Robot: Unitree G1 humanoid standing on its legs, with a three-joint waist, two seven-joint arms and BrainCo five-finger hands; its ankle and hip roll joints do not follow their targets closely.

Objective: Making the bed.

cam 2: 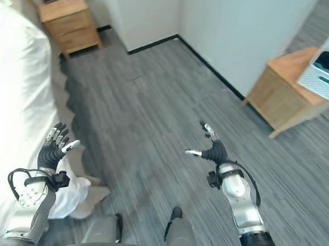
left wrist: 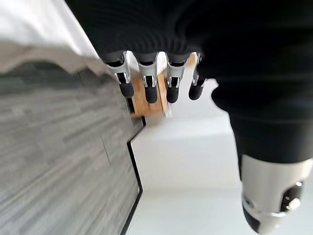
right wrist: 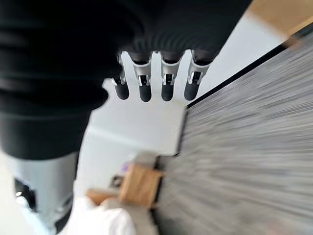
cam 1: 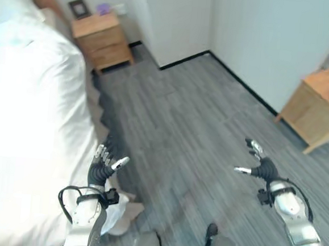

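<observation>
Bed (cam 1: 28, 118) lies under a creased white duvet (cam 1: 19, 163).

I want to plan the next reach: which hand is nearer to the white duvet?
Left. The left hand is open beside the white duvet edge; the right hand, also open, is over the floor, well apart.

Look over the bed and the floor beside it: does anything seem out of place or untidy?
Yes. A bunched corner of the white duvet droops over the bed skirt just by the left hand, so that edge is unmade. Both hands are open and hold nothing; the right hand is out over the floor.
</observation>
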